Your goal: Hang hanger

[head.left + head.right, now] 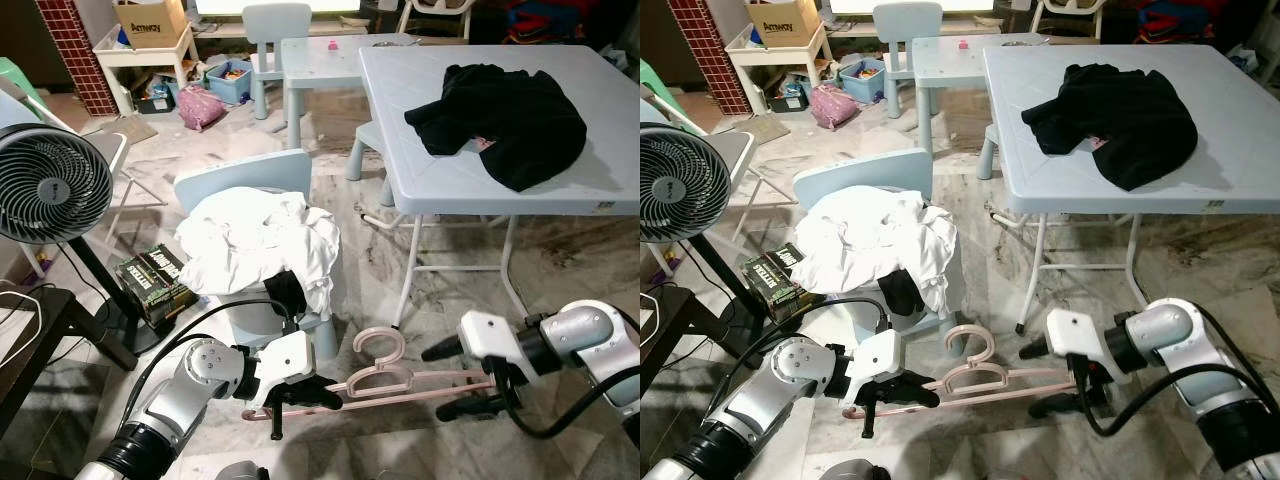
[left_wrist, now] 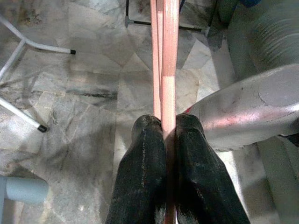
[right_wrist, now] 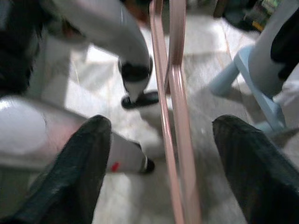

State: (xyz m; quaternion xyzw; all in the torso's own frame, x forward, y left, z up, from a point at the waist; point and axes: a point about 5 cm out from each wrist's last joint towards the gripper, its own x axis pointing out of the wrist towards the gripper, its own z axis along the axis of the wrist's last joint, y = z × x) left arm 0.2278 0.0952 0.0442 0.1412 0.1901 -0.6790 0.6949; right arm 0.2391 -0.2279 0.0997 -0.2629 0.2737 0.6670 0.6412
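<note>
Right down in front, the left tool (image 1: pixel 300 392) is pinched tight on one end of a pink hanger (image 1: pixel 385 378), fingers (image 2: pixel 145 158) clamped either side of the thin bar. The hanger lies nearly level well above the marble floor (image 1: pixel 330 200), hook turned up towards the chair (image 1: pixel 250 180) heaped with white laundry (image 1: pixel 255 245). At the other end the right tool (image 1: pixel 460 380) stands wide open, the bar running between its two fingers (image 3: pixel 84 158) without either clearly touching it.

So the whole hanger seems to hang from one narrow pinch at its tip. If the left arm swings or tilts, I'd guess the bar could pivot in that grip, droop and slip out to the floor. If the right tool closes off-centre, it might push the bar sideways rather than catch it. The hook sits well clear of the hanging white cloth, but could snag there if carried into it. I can't spot any rail to hang it on; the table (image 1: pixel 600 180) holds only a black garment (image 1: pixel 505 120).
</note>
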